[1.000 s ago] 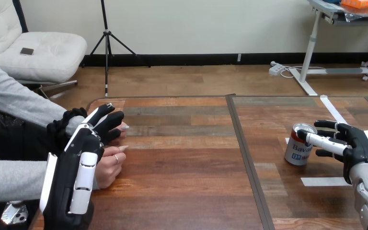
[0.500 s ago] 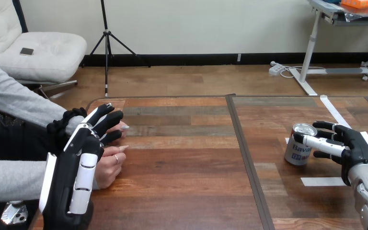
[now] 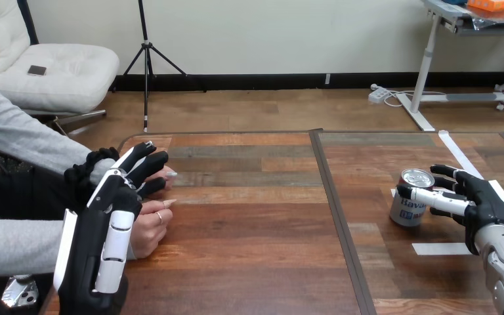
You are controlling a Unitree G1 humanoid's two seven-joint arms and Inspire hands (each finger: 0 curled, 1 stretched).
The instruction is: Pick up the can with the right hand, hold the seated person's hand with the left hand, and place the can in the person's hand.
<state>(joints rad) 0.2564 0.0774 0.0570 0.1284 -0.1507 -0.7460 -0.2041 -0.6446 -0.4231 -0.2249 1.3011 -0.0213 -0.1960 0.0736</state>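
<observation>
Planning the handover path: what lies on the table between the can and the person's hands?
Head view: bare table between can and the person's hands, crossed by a dark seam.

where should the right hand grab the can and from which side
Take the can round its side wall at mid-height, coming in from its right. It stands upright on the table, and the right hand is on that side.

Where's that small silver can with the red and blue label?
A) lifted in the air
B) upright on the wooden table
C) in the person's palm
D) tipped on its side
B: the small silver can stands upright on the wooden table, the robot's right hand beside it.
</observation>
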